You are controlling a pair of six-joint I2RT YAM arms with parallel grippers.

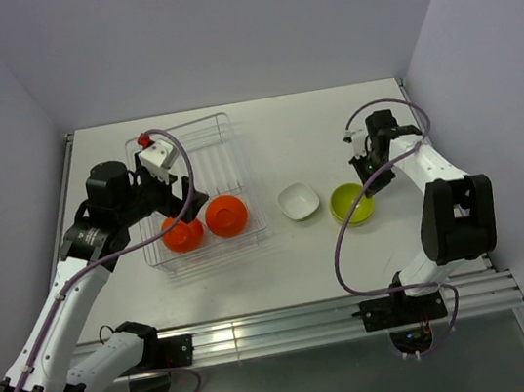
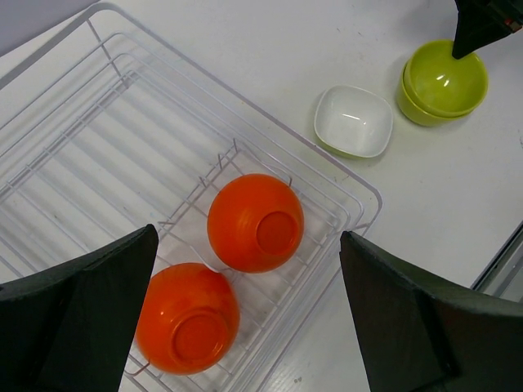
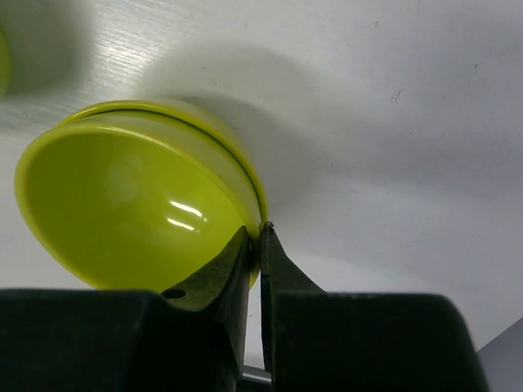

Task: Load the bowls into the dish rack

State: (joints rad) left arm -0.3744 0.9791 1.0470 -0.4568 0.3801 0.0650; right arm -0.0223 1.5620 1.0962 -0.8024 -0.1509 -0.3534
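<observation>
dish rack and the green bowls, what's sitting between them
The white bowl sits upright between the dish rack and the green bowls; the top external and left wrist views both show it.

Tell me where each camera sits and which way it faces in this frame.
Top external: fixed above and behind the bases, looking down on the table; both arms show whole.
Left wrist: above the dish rack, looking down at two overturned orange-red bowls; the open left end effector frames the bottom corners.
Right wrist: low over the table, close on the lime green bowls; the right end effector pinches their rim.
Shared: top external and left wrist both show the dish rack, white bowl and lime green bowls.
</observation>
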